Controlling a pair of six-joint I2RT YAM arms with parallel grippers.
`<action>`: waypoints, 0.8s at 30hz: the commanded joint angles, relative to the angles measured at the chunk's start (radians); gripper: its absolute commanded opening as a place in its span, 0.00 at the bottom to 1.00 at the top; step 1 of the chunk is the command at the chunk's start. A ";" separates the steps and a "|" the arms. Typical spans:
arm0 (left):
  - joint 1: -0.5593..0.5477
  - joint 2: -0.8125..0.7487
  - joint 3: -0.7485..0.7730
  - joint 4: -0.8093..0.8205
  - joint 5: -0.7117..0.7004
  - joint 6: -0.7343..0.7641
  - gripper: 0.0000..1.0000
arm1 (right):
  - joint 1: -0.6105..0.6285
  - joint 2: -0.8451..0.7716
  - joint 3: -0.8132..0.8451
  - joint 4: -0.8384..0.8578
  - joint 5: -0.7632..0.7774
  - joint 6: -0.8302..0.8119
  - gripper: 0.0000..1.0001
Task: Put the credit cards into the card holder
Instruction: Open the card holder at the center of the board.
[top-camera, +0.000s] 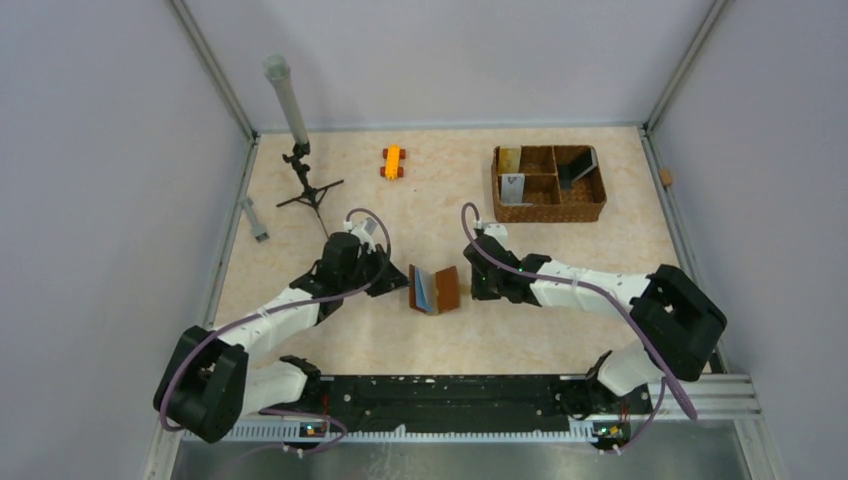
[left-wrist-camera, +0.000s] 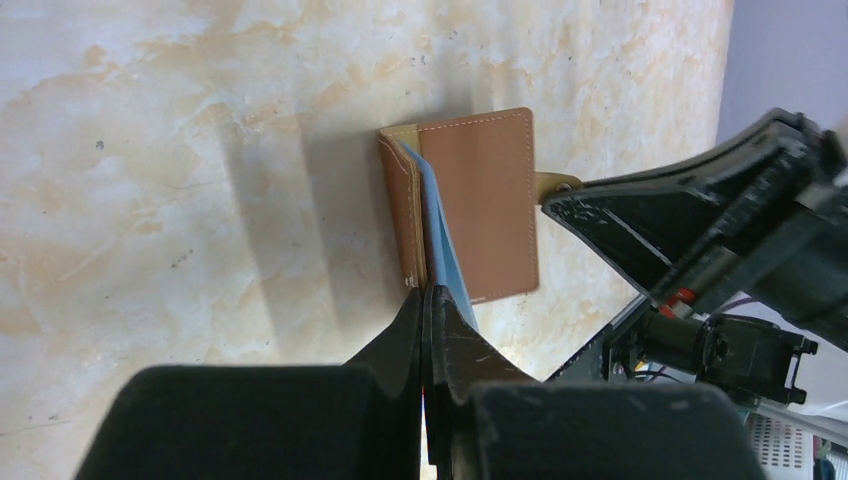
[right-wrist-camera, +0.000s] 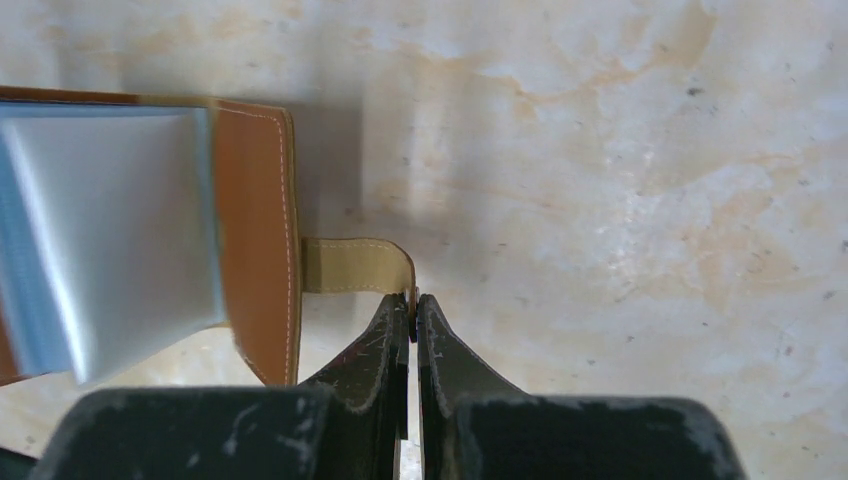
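The card holder (top-camera: 435, 290) stands open on the table (top-camera: 400, 200) between the arms, with the right tool (right-wrist-camera: 412, 300) pinched shut on its snap tab (right-wrist-camera: 355, 265) and the left tool (left-wrist-camera: 428, 295) shut against its left flap, while the credit cards (top-camera: 512, 187) lie in the basket (top-camera: 548, 212) far right, nearer the right arm.

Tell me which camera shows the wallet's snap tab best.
Right wrist: the snap tab lies close and central, its tip pinched in the right gripper. Left wrist shows only its end; the top view, nothing clear.
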 joint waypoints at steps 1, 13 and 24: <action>-0.004 -0.044 0.015 -0.005 -0.021 0.014 0.00 | -0.041 0.026 -0.043 -0.004 0.044 0.012 0.00; -0.002 -0.054 0.048 -0.011 0.004 0.004 0.00 | -0.120 -0.088 -0.084 -0.037 0.039 -0.027 0.49; -0.003 -0.037 0.056 -0.040 -0.004 0.015 0.00 | -0.080 -0.277 -0.046 0.121 -0.240 -0.106 0.58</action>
